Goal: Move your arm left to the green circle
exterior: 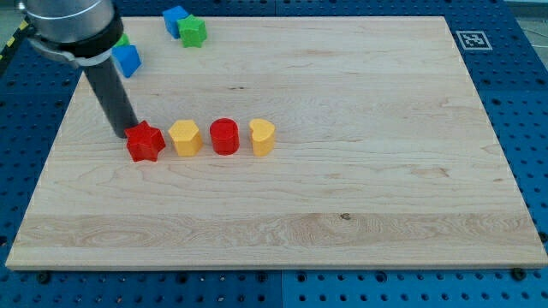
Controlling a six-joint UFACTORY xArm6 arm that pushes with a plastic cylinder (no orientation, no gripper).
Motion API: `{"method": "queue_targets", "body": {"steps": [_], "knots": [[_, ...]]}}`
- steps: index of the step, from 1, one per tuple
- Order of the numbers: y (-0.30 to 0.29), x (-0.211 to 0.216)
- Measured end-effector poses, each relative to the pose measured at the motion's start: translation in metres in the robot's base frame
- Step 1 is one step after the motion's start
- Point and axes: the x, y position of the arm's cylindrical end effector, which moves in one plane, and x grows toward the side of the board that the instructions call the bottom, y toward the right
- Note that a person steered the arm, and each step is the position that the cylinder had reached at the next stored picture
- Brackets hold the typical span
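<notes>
Resting on the wooden board [360, 197], my tip [125, 134] touches the upper left edge of the red star block [145, 142]. It is only a plain dark rod, so it has nothing to open or shut, and it holds nothing.

I judge the job is not done yet. The green circle [125, 40] seems to be the small bit of green near the view's top left, mostly hidden behind my arm, so its shape is hard to tell. It sits just above a blue block [128, 60], well apart from my tip.

Beside the red star, in a row, sit a yellow block [184, 137], a red round block [224, 136] and a yellow heart block [262, 137]. Up top are another blue block [175, 19] and a green star block [193, 31]. They look hard and smooth. The board is pale wood with grain lines.
</notes>
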Motion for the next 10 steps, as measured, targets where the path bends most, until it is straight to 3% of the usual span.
{"method": "queue_targets", "body": {"steps": [4, 9, 10], "knots": [[-0.076, -0.097], [-0.094, -0.117], [-0.094, -0.163]]}}
